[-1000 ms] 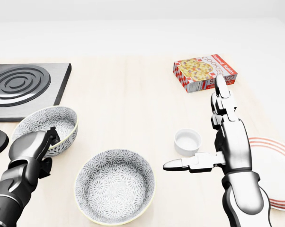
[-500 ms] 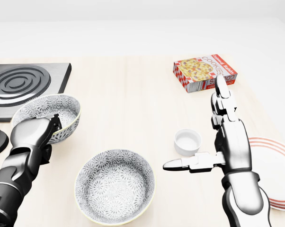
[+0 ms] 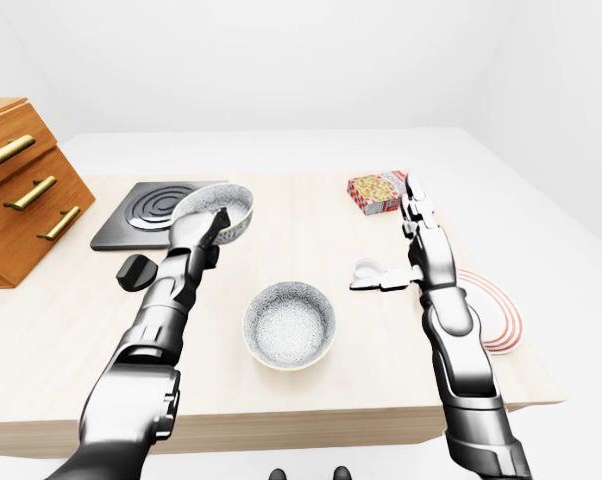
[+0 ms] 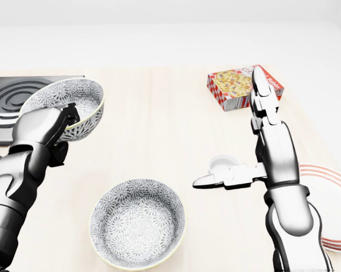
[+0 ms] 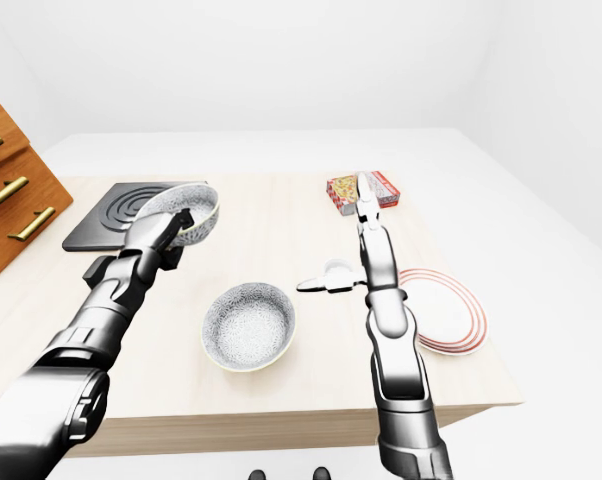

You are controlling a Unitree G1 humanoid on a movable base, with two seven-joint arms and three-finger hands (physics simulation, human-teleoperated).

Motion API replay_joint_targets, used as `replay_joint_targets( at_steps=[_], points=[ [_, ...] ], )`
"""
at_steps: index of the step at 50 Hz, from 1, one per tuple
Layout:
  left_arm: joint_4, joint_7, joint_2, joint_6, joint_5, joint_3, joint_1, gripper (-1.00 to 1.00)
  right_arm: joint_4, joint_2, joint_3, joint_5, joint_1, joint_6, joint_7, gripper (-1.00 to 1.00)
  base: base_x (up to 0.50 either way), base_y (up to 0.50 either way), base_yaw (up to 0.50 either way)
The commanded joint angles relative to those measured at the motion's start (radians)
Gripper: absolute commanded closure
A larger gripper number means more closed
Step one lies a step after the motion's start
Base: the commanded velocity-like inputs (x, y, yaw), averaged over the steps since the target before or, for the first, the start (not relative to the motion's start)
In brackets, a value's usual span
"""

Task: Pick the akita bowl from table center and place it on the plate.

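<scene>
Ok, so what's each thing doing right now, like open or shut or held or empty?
Left robot hand: shut on the held bowl.
Held bowl: raised off the table, tilted.
Other bowl: upright on the table, empty.
Right robot hand: open, holding nothing.
White cup: upright.
Plate: empty.
Cookie box: lying flat, closed.
Drawers: shut.

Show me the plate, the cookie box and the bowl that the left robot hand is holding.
plate (image 5: 446, 312), right-eye view, bare white centre.
cookie box (image 4: 233, 84), head view, printed top face.
held bowl (image 4: 74, 93), head view, patterned inner wall.
</scene>
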Motion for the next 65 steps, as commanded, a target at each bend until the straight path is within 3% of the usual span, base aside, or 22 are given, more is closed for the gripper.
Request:
replay_joint_targets(
  at_steps=[1, 4, 20, 23, 28, 31, 33, 36, 46, 59, 65],
  points=[
    [-0.151, -0.080, -0.006, 0.000, 0.001, 0.031, 0.036, 1.00, 0.065, -0.062, -0.007, -0.089, -0.151, 0.000, 0.075, -1.00, 0.00, 0.00, 0.00],
    [-0.147, -0.115, -0.006, 0.000, -0.034, 0.036, 0.038, 1.00, 0.105, -0.083, -0.017, -0.118, -0.186, 0.000, 0.111, -1.00, 0.00, 0.00, 0.00],
    [-0.156, -0.074, 0.010, 0.000, 0.051, 0.015, 0.049, 1.00, 0.270, -0.129, 0.026, -0.389, -0.296, 0.000, 0.249, -1.00, 0.00, 0.00, 0.00],
    [-0.450, -0.226, -0.050, 0.000, 0.038, 0.027, 0.174, 1.00, 0.290, -0.117, 0.025, -0.424, -0.313, 0.000, 0.276, -1.00, 0.00, 0.00, 0.00],
    [-0.548, -0.276, -0.068, 0.000, 0.063, 0.028, 0.222, 1.00, 0.359, -0.102, 0.034, -0.475, -0.363, 0.000, 0.291, -1.00, 0.00, 0.00, 0.00],
    [-0.595, -0.304, -0.082, 0.000, 0.064, 0.029, 0.242, 1.00, 0.407, -0.091, 0.042, -0.490, -0.409, -0.017, 0.294, -1.00, 0.00, 0.00, 0.00],
    [-0.817, -0.425, -0.144, 0.000, 0.058, 0.017, 0.334, 1.00, 0.432, -0.084, 0.044, -0.495, -0.431, -0.025, 0.294, -1.00, 0.00, 0.00, 0.00],
    [-0.960, -0.503, -0.189, 0.000, 0.065, -0.006, 0.397, 1.00, 0.477, -0.079, 0.047, -0.498, -0.466, -0.041, 0.288, -1.00, 0.00, 0.00, 0.00],
    [-1.076, -0.574, -0.241, 0.000, 0.080, -0.037, 0.452, 1.00, 0.575, -0.060, 0.065, -0.520, -0.531, -0.076, 0.277, -1.00, 0.00, 0.00, 0.00],
    [-1.045, -0.584, -0.231, 0.000, 0.059, -0.026, 0.420, 1.00, 0.665, -0.044, 0.077, -0.550, -0.557, -0.107, 0.267, -1.00, 0.00, 0.00, 0.00],
    [-1.067, -0.600, -0.231, 0.000, 0.052, -0.024, 0.423, 1.00, 0.644, -0.039, 0.080, -0.559, -0.542, -0.098, 0.280, -1.00, 0.00, 0.00, 0.00]
  ],
)
